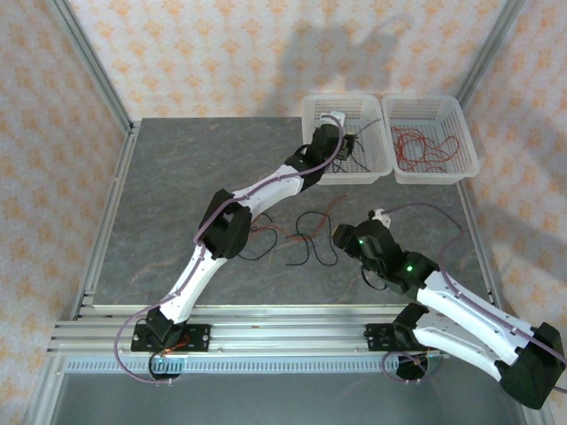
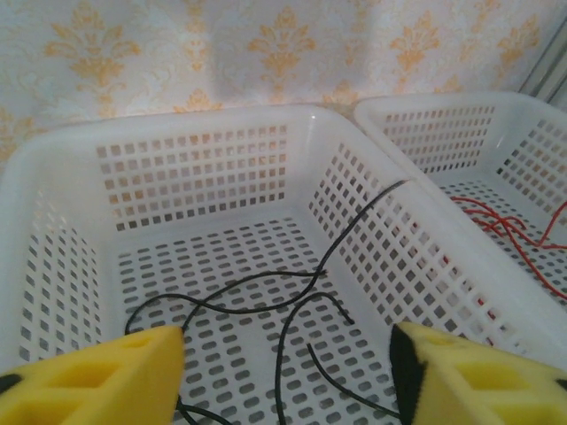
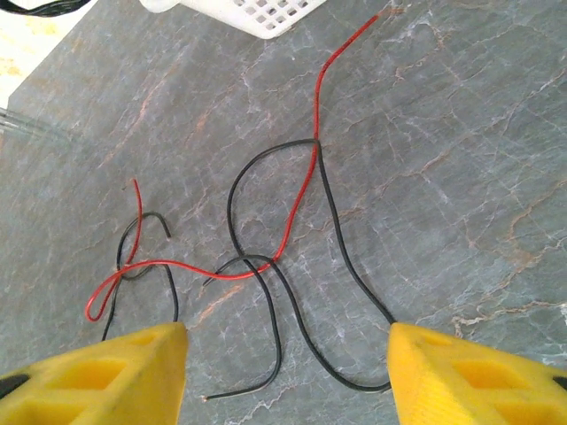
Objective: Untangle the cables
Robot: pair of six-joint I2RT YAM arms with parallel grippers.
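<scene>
The left gripper (image 2: 288,376) is seen with its yellow fingers (image 2: 97,376) set wide apart and nothing held between them; it is hung over the left basket (image 2: 204,126). The right gripper (image 3: 288,372) is likewise spread open and empty, and is poised above loose wires on the table (image 1: 177,177). The table is grey and marbled, and is walled by patterned panels. At its far right corner two white perforated baskets are set side by side: the left basket and the right basket (image 1: 468,158). In the left basket a few black wires (image 2: 266,285) are laid curling over the floor, with one end leaned up the side wall. In the right basket a loose heap of red wires (image 1: 425,146) is gathered. On the open table between the arms, the remaining cables are found as a small tangle. There a red wire (image 3: 304,193) is run from near a basket corner down to a loop at the left, and it is crossed in several places by black loops (image 3: 337,232)
</scene>
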